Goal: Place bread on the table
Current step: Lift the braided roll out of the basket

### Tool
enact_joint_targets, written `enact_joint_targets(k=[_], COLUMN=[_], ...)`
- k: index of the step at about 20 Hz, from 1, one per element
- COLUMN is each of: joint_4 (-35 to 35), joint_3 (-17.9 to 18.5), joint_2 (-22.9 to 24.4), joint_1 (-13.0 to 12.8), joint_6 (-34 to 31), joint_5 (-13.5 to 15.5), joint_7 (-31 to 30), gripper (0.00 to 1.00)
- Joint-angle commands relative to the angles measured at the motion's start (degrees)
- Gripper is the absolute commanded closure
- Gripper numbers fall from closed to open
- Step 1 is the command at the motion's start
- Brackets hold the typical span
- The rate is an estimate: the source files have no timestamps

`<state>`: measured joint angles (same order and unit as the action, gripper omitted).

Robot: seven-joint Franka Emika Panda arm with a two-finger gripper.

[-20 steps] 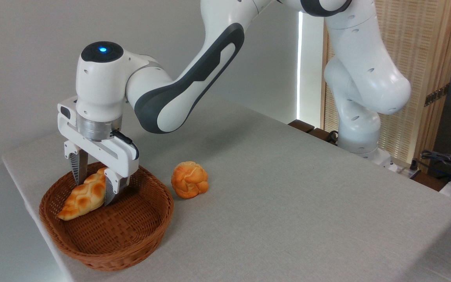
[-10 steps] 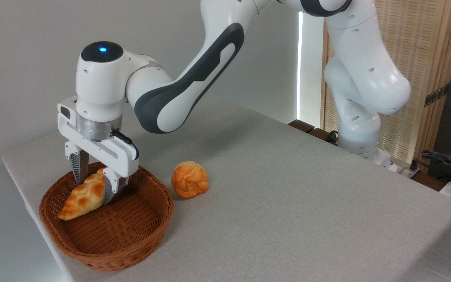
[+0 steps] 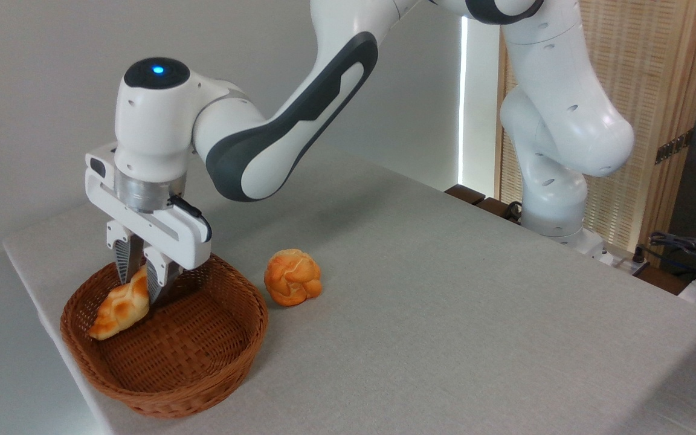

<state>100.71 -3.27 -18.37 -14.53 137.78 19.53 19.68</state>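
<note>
The bread (image 3: 119, 305), a golden-brown braided loaf with pale seams, lies slanted in the brown wicker basket (image 3: 203, 377) at the left end of the table (image 3: 444, 314). My gripper (image 3: 140, 289) points down at a slant into the basket and is shut on the loaf's upper right end, one finger on each side. The loaf's lower left tip rests near the basket's left wall. Its gripped end is partly hidden behind the near finger.
A small round orange knotted bun (image 3: 293, 277) sits on the table just right of the basket. The table's left edge runs close to the basket. The arm's base (image 3: 556, 223) stands at the far right edge, with cables (image 3: 686, 244) beyond.
The fingers have closed in on the loaf's upper end. The hand has risen slightly, and the loaf's gripped end has lifted with it.
</note>
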Motion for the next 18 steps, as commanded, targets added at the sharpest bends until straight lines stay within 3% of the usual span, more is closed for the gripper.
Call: enact_joint_targets(k=[1,3,6,8,13,18], joint_4=[0.01,0.45,4.22,7.38,13.71,18.38], joint_3=[0.98,1.16,1.16,1.16,1.07,0.37], joint_2=[4.04,6.58,11.32,15.19,22.67,25.84], joint_1=[0.20,0.37,0.38,0.38,0.29,-0.06], joint_6=[-3.39,-4.54,-6.47,-8.40,-17.88,-24.13], joint_5=[-0.90,-1.42,-6.95,-8.45,-9.25,-10.04], joint_7=[0.26,0.79,0.71,1.06,3.77,7.12], gripper=[0.56,0.56,0.55,0.54,0.52,0.45])
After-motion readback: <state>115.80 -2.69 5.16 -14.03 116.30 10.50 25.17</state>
